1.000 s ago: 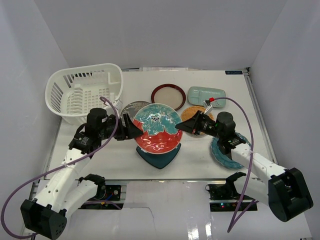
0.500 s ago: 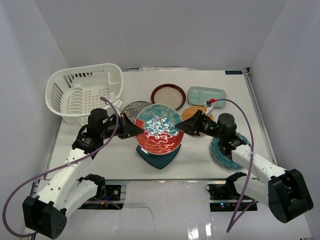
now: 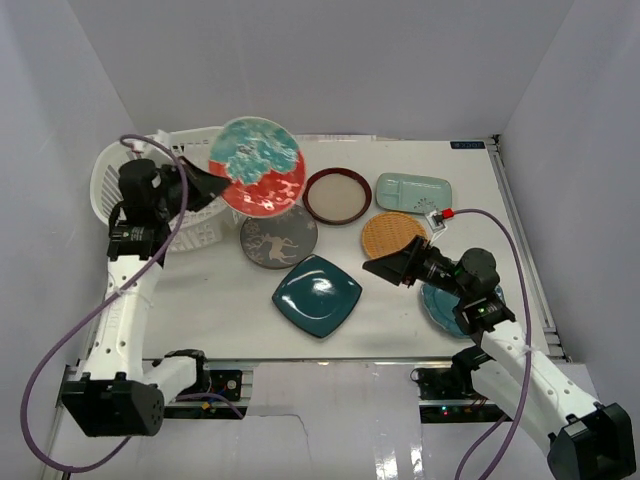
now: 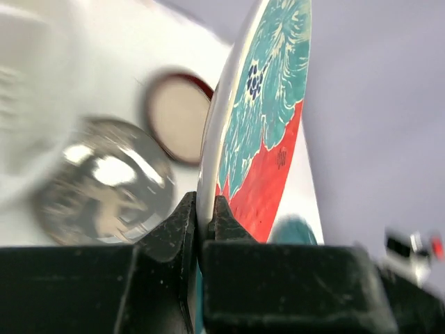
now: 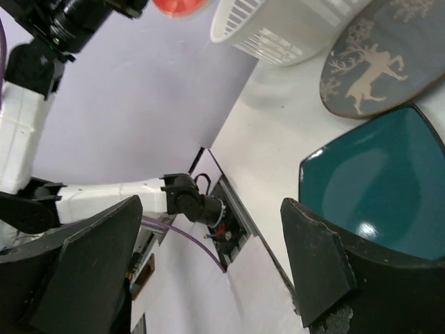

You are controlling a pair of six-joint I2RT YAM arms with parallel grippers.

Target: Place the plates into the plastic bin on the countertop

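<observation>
The left gripper (image 3: 222,186) has taken the red floral plate (image 3: 258,165) from the right gripper and swung it over to the plastic bin (image 3: 102,175), which is just beside its fingers. They pinch the plate's rim tight. The right gripper (image 3: 383,264) has let go. Its fingers are wide apart and hold nothing. The dark-teal square plate (image 3: 317,294) lies just ahead of them.
</observation>
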